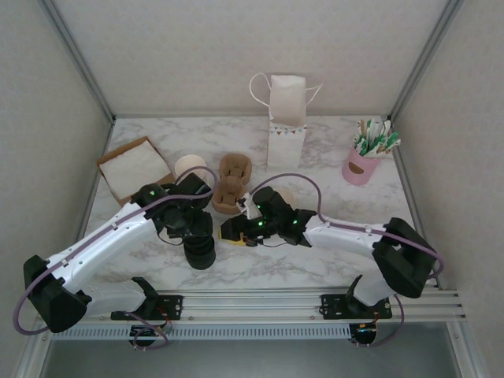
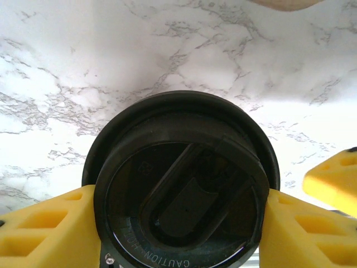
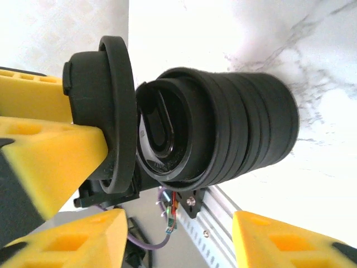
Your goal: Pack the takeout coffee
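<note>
The top view places the left gripper [image 1: 198, 240] and the right gripper [image 1: 233, 231] close together at mid-table, tips almost meeting over a squat black stack of lids [image 1: 199, 253]. It also takes in what lies beyond them: a brown cup carrier [image 1: 232, 185], a white paper bag [image 1: 287, 106], a pink cup [image 1: 358, 167] of packets, a napkin box [image 1: 134, 169] and a cream cup [image 1: 189, 165].

The left wrist view gives the grip itself. The left gripper's yellow fingers [image 2: 53, 231] press against both sides of a single lid [image 2: 178, 190], its jaws about half closed and clamped on the rim. The wider dark ring of the stack sits behind the lid, with the marble table [image 2: 167, 56] beyond. One yellow finger [image 2: 334, 184] of the right gripper stands just to the side, apart from the lid.

The right wrist view shows the side profile. The lid is tipped away from the top of the stack, and a gap on one side bares the face of the next lid down. The right gripper's own jaws stand well apart below the stack, touching nothing and holding nothing.

The lid is round, glossy black plastic with a raised outer rim, a sunken centre and an oblong sip tab. Embossed "CAUTION" lettering runs along its near edge. The stack beneath is ribbed with nested rims.

Where the takeout coffee itself stands I cannot tell.
</note>
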Robot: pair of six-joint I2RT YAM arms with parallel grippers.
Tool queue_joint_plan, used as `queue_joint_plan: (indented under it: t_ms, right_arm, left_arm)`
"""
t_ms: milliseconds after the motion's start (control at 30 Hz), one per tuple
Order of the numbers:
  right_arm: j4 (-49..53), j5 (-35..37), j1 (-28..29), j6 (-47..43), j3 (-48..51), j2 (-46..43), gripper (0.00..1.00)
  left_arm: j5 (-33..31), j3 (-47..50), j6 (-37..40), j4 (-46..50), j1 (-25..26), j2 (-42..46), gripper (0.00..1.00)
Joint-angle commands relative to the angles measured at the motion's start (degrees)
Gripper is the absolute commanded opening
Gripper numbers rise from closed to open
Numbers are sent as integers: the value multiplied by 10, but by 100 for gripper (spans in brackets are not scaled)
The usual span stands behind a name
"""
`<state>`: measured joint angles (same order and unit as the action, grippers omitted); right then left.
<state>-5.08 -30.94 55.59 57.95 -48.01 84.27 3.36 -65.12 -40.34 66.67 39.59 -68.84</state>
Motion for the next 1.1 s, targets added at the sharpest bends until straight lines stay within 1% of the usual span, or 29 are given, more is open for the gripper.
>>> queue_joint_plan:
  t_ms: [0, 100, 267, 333, 400, 500, 667, 800, 900, 1067]
  right_arm:
    - [151, 82, -13, -81, -31, -54, 61]
    - [231, 139, -35, -112, -41, -102, 71]
    - [338, 216, -88, -145, -47, -183, 84]
    - [374, 244, -112, -153, -48, -212, 86]
    - [406, 266, -147, -159, -46, -237, 92]
    - [436, 280, -193, -165, -36, -267, 99]
    - [461, 273, -268, -173, -12, -290, 99]
    - [463, 254, -322, -180, 11, -299, 99]
    - [460, 235, -357, -185, 27, -302, 99]
    - [457, 221, -396, -192, 48, -306, 99]
  left_arm:
    - [-21, -39, -5, 29, 1, -9, 54]
    - [-25, -63, 0, 33, 6, -27, 53]
    - [-28, -102, 7, 31, 15, -60, 53]
    - [-30, -119, 9, 31, 18, -75, 52]
    - [-32, -139, 12, 30, 24, -95, 52]
    - [-37, -172, 16, 29, 34, -127, 52]
    - [-41, -236, 27, 26, 53, -193, 52]
    - [-46, -297, 35, 29, 68, -251, 52]
    - [-49, -346, 41, 32, 78, -294, 52]
    - [-52, -432, 51, 46, 94, -367, 51]
